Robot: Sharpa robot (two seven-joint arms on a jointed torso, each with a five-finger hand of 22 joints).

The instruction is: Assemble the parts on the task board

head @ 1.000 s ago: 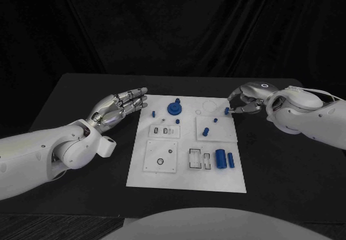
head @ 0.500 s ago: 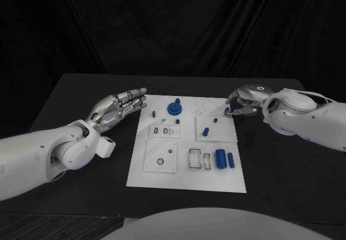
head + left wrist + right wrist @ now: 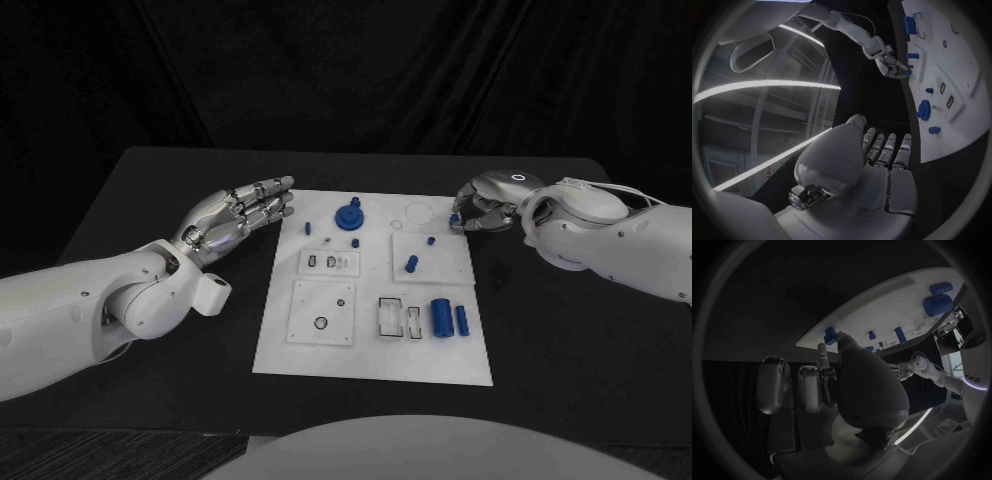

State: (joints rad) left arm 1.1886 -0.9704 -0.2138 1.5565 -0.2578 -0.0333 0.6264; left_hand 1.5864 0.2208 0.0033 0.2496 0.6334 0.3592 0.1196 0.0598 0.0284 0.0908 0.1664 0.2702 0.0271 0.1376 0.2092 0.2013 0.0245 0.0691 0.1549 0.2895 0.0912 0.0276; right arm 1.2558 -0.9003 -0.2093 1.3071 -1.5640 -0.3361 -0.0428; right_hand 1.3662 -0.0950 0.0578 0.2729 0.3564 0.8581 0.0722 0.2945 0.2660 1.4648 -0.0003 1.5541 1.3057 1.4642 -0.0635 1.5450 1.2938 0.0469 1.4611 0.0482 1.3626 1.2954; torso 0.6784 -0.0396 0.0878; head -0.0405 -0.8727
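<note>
Small blue plastic peg (image 3: 829, 335) at the far right edge of the white rectangular task board (image 3: 433, 365), not yet pinched between fingertips of the silver right hand (image 3: 483, 210). Likely light, rigid and smooth, so prone to slipping or twisting in the pinch; best held low on its short sides, axis upright for insertion. Elsewhere on the white rectangular task board: a round blue knob (image 3: 348, 215) near the far edge, smaller blue pegs (image 3: 411, 263) around the middle, two blue cylinders (image 3: 450, 319) toward the near right beside dark-outlined slots. Left of the board, just beside its far left corner, the silver left hand (image 3: 235, 217) hovering above the black tabletop (image 3: 173, 180), fingers straight and together, holding nothing.
</note>
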